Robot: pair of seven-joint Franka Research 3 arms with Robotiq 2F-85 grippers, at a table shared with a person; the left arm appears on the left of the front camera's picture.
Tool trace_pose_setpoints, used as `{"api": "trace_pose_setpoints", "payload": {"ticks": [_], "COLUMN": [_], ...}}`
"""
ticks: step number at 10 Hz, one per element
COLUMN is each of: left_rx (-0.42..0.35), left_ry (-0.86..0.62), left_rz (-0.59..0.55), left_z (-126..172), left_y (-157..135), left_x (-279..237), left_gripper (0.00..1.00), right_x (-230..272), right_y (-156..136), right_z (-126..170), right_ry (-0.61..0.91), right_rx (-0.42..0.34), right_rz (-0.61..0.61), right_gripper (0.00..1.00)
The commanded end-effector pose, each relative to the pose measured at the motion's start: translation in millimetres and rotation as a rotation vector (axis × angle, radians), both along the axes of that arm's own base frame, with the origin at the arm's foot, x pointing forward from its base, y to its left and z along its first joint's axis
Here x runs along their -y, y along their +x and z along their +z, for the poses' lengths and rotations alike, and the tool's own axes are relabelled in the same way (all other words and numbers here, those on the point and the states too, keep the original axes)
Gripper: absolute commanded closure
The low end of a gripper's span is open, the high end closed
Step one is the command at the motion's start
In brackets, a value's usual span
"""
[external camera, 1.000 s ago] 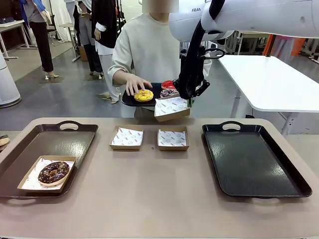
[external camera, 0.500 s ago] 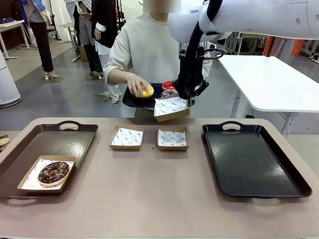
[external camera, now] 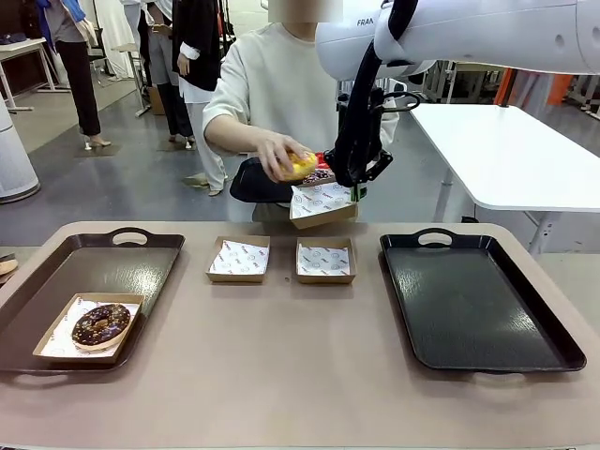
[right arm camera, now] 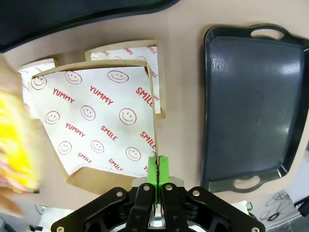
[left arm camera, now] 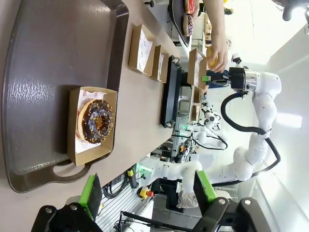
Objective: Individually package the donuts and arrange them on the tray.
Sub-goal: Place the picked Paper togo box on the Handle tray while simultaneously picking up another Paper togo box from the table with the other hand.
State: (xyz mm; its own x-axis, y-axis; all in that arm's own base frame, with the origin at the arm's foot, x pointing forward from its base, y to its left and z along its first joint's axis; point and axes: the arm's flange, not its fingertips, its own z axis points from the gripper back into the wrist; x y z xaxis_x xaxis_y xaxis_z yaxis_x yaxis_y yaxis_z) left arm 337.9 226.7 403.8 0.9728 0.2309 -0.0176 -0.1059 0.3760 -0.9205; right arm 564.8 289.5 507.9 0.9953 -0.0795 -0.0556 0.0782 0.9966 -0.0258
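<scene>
Above the far edge of the table (external camera: 281, 375), the right gripper (right arm camera: 157, 171) is pinching one side wall of a paper box (right arm camera: 96, 130) between its pressed-together green pads and holding it up, slightly tilted, with the smiley-printed liner facing up. Just beside that box, the person's hand (external camera: 279, 155) is carrying the yellow donut (external camera: 300, 167) over a black plate (external camera: 253, 183), where the red donut (external camera: 322, 159) and the purple donut (external camera: 319, 175) are lying close together. The yellow ring is looking glossy and bright, and is probably light and soft, with icing that smears easily, so the sides or underside are the safest places to hold it. The thin card box is likely to dip at the pinched wall once the donut is weighing on it. Farther out, the left gripper (left arm camera: 147, 188) is held with its fingers spread beside the left tray (left arm camera: 43, 72), where the chocolate donut (left arm camera: 96, 122), speckled with sprinkles, is sitting in its own box. Two empty boxes (external camera: 238, 260) are lying side by side between that tray and the right tray (external camera: 478, 309).
</scene>
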Motion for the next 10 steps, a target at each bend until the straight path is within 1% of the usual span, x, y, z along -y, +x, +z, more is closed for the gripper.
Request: {"api": "trace_pose_setpoints", "payload": {"ticks": [1,10], "left_rx": [-0.01,-0.01], "left_ry": [-0.001,-0.001], "left_rz": [0.007,0.007], "left_z": [3.2,3.2], "left_y": [-1.1,-1.1], "left_x": [-0.4,-0.4], "left_gripper": [0.0,0.0], "right_x": [2.7,2.7], "right_y": [-2.1,-2.1], "right_z": [0.6,0.6], "right_ry": [0.002,0.002], "right_rx": [-0.003,-0.003], "right_rz": [-0.001,-0.001], "right_gripper": [1.0,1.0]}}
